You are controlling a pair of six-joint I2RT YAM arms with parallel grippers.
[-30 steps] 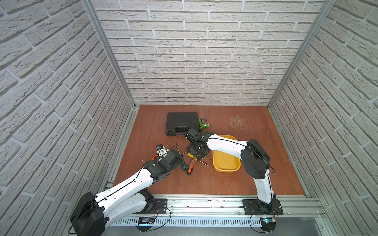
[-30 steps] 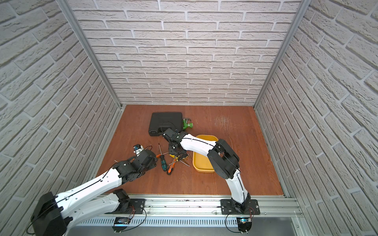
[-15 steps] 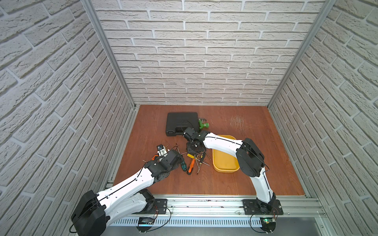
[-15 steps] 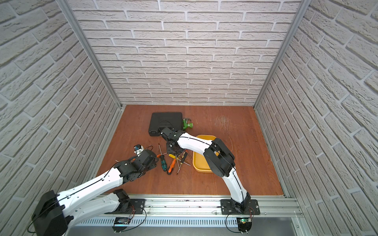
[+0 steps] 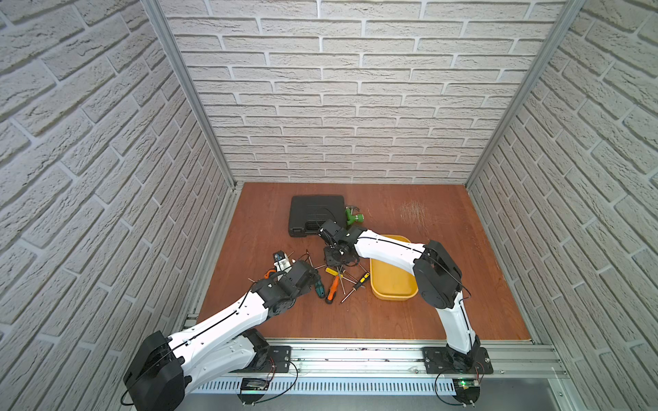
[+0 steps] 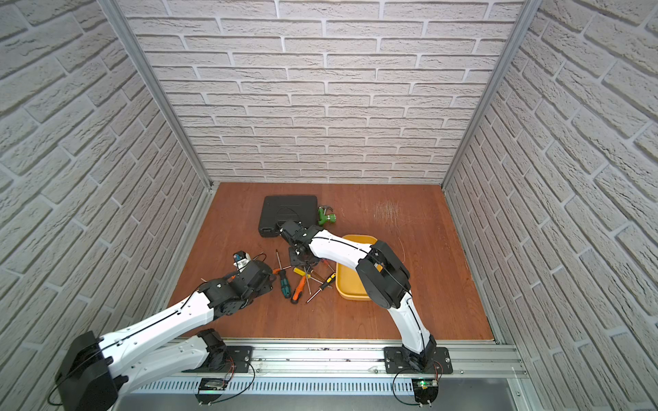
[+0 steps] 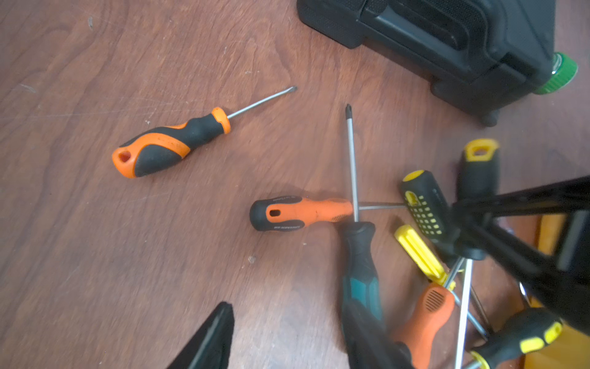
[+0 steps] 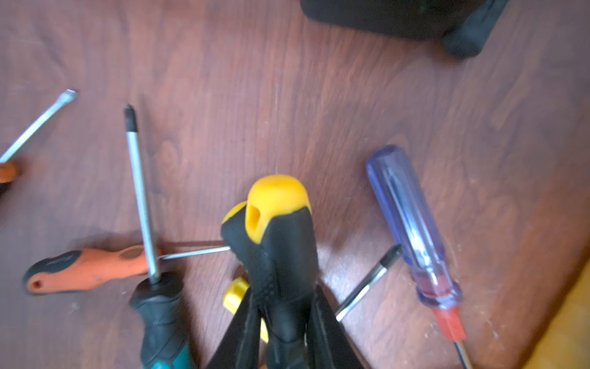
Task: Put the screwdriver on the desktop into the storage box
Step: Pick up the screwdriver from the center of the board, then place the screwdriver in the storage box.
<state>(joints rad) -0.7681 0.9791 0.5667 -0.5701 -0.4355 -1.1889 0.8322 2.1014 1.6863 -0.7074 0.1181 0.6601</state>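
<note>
Clamps black-and-yellow screwdriver (image 8: 277, 242) between the fingers (image 8: 236, 338) of right gripper (image 8: 284, 297), wrist bent down; holds left gripper (image 7: 287, 319) low, jaws apart

No text, brand, number or sign is legible in any view.

Left wrist view: the orange-and-black screwdriver (image 7: 300, 213), lying on the bench (image 7: 127, 271), carries two lines of raised lettering, one along each black edge of its handle. The characters are too small and blurred to read.

The black screwdriver handle with yellow studs (image 7: 423, 207) shows a faint mark near its yellow end. Whether this is lettering cannot be determined.

Both top views: the screwdriver handles and the black case (image 5: 315, 213) appear too small for any marking to be made out.
</note>
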